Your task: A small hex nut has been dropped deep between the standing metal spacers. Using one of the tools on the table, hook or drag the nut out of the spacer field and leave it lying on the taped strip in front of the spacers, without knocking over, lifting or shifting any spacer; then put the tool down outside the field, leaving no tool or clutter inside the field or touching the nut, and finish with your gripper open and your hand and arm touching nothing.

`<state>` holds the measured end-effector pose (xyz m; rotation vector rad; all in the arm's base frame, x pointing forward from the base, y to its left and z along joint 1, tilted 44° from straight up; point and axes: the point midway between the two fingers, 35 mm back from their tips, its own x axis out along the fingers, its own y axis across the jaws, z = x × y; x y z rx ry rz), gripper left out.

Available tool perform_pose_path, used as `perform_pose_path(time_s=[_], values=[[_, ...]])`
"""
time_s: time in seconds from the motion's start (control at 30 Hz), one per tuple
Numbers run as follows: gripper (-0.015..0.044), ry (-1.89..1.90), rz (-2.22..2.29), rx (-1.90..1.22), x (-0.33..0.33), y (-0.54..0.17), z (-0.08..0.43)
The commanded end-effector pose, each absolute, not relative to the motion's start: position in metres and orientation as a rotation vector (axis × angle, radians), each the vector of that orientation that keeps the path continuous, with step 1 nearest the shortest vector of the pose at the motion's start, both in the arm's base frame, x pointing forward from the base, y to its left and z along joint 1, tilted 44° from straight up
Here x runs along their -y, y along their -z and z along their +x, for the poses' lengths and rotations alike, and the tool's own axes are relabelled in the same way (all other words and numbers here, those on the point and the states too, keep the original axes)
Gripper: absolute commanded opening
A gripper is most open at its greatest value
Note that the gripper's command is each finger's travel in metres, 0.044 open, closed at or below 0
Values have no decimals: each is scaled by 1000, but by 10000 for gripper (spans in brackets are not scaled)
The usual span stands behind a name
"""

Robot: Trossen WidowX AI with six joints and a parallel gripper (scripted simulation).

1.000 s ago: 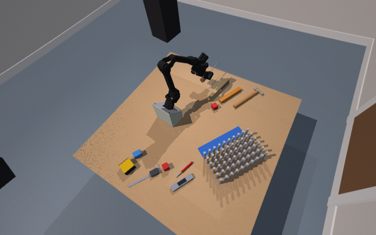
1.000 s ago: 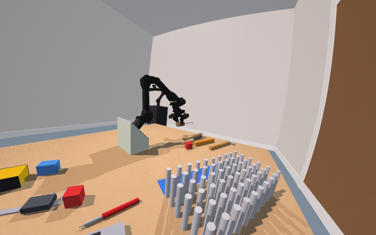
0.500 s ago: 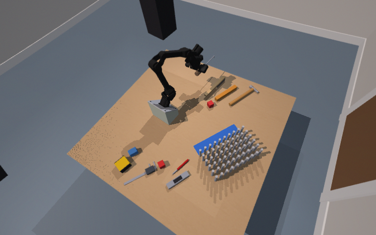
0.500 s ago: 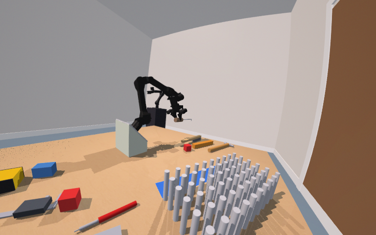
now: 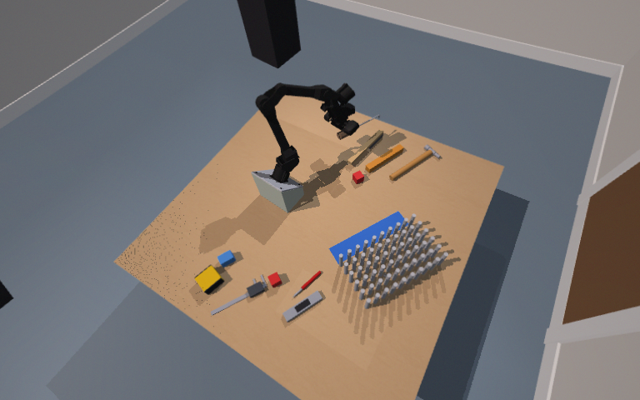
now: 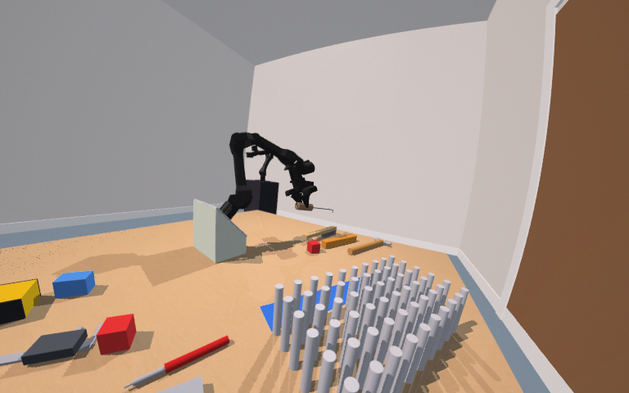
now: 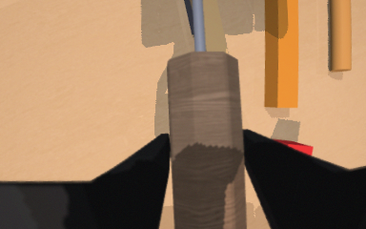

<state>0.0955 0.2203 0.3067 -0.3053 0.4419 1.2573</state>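
My gripper (image 5: 350, 128) (image 6: 305, 204) (image 7: 204, 139) is shut on the wooden handle of a hook tool (image 5: 342, 136) (image 6: 300, 206) (image 7: 204, 95). The tool is held above the table; its thin metal rod points away from the arm and ends in a small bent tip in the top and exterior views. The standing metal spacers (image 5: 367, 304) (image 6: 298, 342) are in upright rows, well away from the gripper. The blue taped strip (image 5: 367, 231) (image 6: 267, 313) lies along their arm-facing side. The nut cannot be seen in any view.
Below and beside the tool lie an olive bar (image 5: 365, 148), an orange bar (image 5: 384, 158) (image 7: 288, 57), a hammer (image 5: 410, 165) (image 7: 341, 38) and a red cube (image 5: 357, 177) (image 6: 313, 246). A red-handled tool (image 5: 311, 280), a caliper (image 5: 256, 289) and several blocks lie left of the spacers.
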Motion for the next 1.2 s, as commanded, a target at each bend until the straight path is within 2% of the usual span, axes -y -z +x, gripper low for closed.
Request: perform_pose_path(time_s=[0.0,1.17], values=[[0,-1188,-271,-522,-217,-295,113],[0,-590,142,-1018,-135,-212,227]])
